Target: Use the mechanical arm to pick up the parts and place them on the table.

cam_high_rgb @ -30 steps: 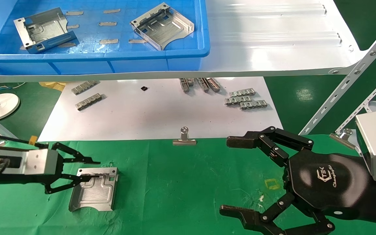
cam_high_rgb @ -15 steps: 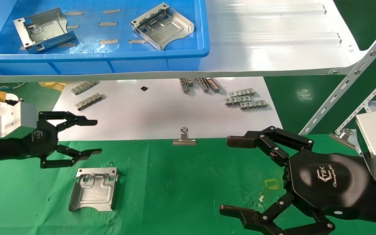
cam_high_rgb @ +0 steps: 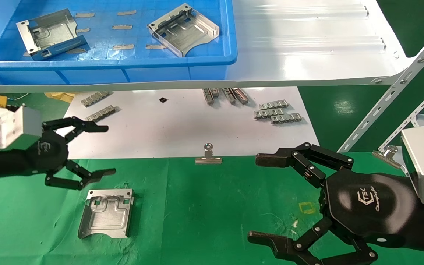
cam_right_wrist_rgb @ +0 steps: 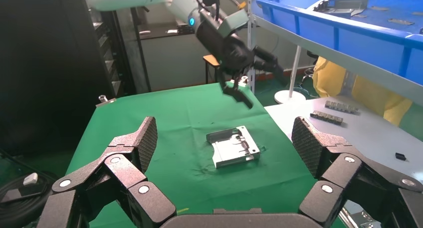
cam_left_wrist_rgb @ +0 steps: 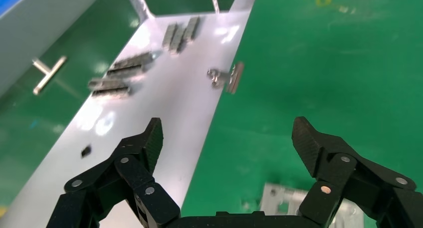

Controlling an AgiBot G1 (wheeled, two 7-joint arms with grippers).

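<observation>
One silver part (cam_high_rgb: pixel 106 212) lies flat on the green table (cam_high_rgb: pixel 204 206) at the front left. It also shows in the right wrist view (cam_right_wrist_rgb: pixel 234 147) and partly in the left wrist view (cam_left_wrist_rgb: pixel 287 198). Two more parts (cam_high_rgb: pixel 48 33) (cam_high_rgb: pixel 183 28) lie in the blue bin. My left gripper (cam_high_rgb: pixel 106 149) is open and empty, raised just behind the table part, near the white board's edge; its jaws (cam_left_wrist_rgb: pixel 228 138) stand wide apart. My right gripper (cam_high_rgb: pixel 258 198) is open and empty at the front right, over the cloth (cam_right_wrist_rgb: pixel 224 133).
The blue bin (cam_high_rgb: pixel 123 70) sits on a glossy white shelf (cam_high_rgb: pixel 307 44) at the back. Below it a white board (cam_high_rgb: pixel 182 125) carries grey segmented strips (cam_high_rgb: pixel 276 112). Binder clips (cam_high_rgb: pixel 207 156) (cam_high_rgb: pixel 387 152) pin the cloth's edge. Slanted shelf brackets (cam_high_rgb: pixel 392 95) stand at the right.
My left gripper opened above the part on the cloth, rose and drew back toward the white board. The part stays where it lay. The right arm has not moved.
</observation>
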